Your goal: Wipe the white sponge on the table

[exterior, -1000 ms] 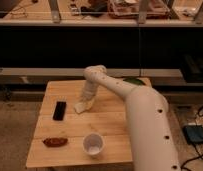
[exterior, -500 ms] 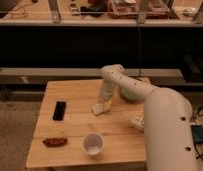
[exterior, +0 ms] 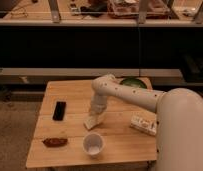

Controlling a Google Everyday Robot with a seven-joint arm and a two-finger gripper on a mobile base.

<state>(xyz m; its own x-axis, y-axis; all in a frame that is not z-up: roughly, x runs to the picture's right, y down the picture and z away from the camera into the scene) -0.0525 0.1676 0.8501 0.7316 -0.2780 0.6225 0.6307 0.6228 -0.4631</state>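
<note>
Table (exterior: 70,91): a square top of light wooden planks. You can see the lines between the planks.
Arm (exterior: 132,96): big, white and round. It comes in from the right side and reaches over the table toward the middle, then bends down.
Gripper (exterior: 97,113): at the end of the arm, pointing down, low over the middle of the table.
Jaws: partly open, with the white sponge held between them.
White sponge (exterior: 91,123): a small pale block under the gripper. It is tilted, and its low end touches the table near the middle, a bit toward the front.
Phone (exterior: 59,110): black and flat. It lies on the left part of the table, well apart from the sponge.
Brown thing (exterior: 55,142): small, long and dark brown. It lies near the front left corner. What it is cannot be told.
Cup (exterior: 93,145): round and white, standing up with its open side on top. It is near the front edge, just in front of the sponge but not touching it.
Packet (exterior: 143,125): white with a pattern. It lies on the right part of the table, partly under the arm.
Green thing (exterior: 134,82): round and dark green, at the back right of the table, behind the arm.
Behind the table: a long dark bench (exterior: 70,50) runs across from side to side.
</note>
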